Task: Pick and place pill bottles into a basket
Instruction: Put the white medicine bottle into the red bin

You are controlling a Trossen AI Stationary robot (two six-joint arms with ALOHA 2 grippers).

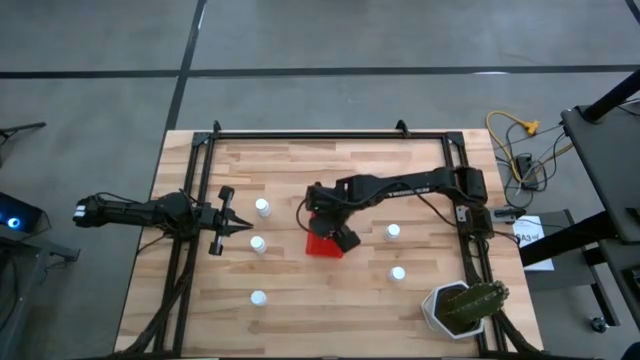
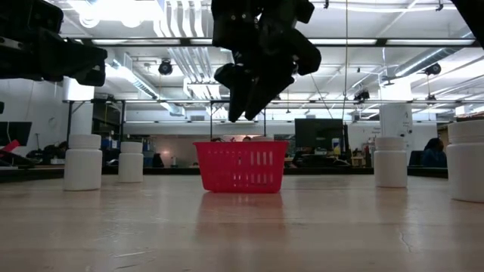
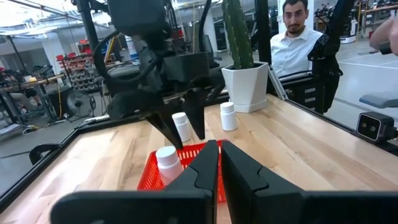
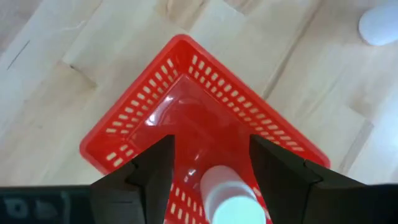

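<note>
The right gripper [image 4: 210,163] hangs over the red basket [image 1: 322,243], fingers pointing down and spread apart, with one bottle [image 4: 233,200] standing in the basket just below them. Nothing seems clamped; the bottle looks to be free. The risk I see from here is on the way back up: the fingers sit close to the basket's rim, and a sideways drift could catch the light plastic wall and drag or tip the basket, spilling the bottle. The next reach is also tight, since the arm stretches across the middle of the table and its elbow passes near the bottles on the right, at [image 1: 393,232] and [image 1: 398,273].

The left gripper [image 1: 240,226] waits at the left side of the table, fingers pressed together and holding nothing, aimed toward the basket. Two bottles, [image 1: 262,207] and [image 1: 258,243], stand just beside its tip, so a careless swing could knock them over. Another bottle [image 1: 259,297] stands nearer the front edge. A potted cactus [image 1: 465,307] occupies the right front corner.
</note>
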